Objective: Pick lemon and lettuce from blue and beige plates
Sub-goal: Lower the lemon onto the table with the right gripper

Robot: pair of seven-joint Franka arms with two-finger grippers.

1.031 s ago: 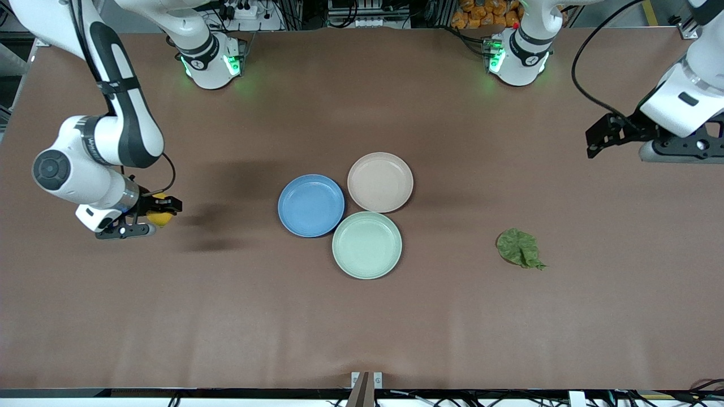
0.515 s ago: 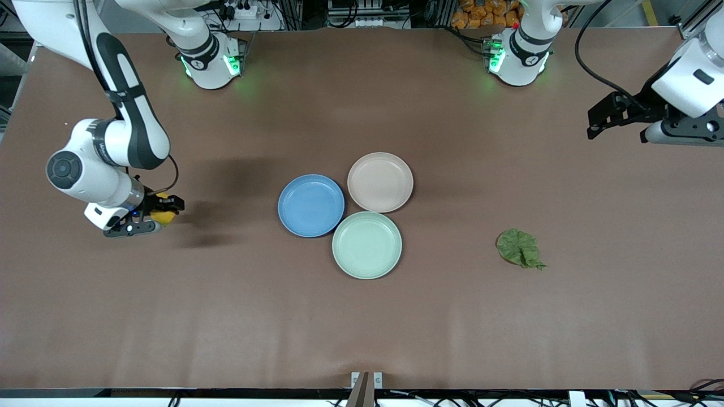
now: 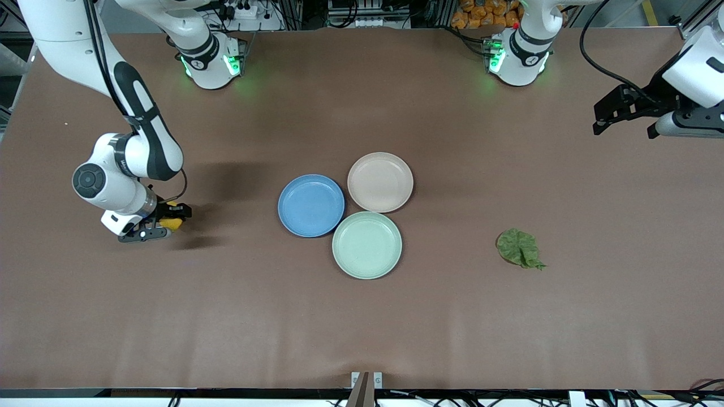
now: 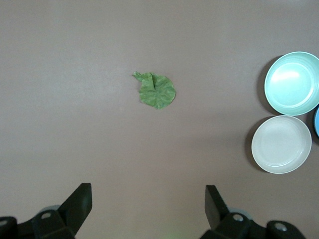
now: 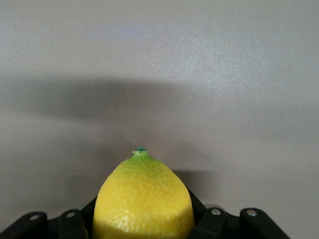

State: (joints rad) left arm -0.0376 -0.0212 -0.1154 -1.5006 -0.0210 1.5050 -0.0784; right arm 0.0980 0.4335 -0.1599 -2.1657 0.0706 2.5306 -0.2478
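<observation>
Gripping lemon (image 5: pixel 143 196) in right tool (image 3: pixel 172 217), with fingers closed on its two sides and its green tip pointing out forward, as seen in right wrist view. Hanging low over bare tabletop (image 3: pixel 362 328) toward the right arm's end, at middle height of the front frame, well apart from all plates. Probably held this low because a set-down on the tabletop is near; cannot tell whether the lemon touches the surface. Keeping left tool (image 4: pixel 147 188) wide open and empty, high over the tabletop at the left arm's end, in the upper part of the front frame; looks to be waiting there, out of the way. Lettuce (image 3: pixel 519 247) lying flat on the tabletop, not on a plate, between the plates and the left arm's end, lower in the frame than the beige plate (image 3: pixel 380 182). Blue plate (image 3: pixel 311 205) and beige plate empty, touching at the rims in the centre of the frame, with a green plate (image 3: pixel 366 245) just below them. So judged nearly done: both plates cleared, only release of the lemon remaining. For that, should open slowly, since a round fruit may roll.
</observation>
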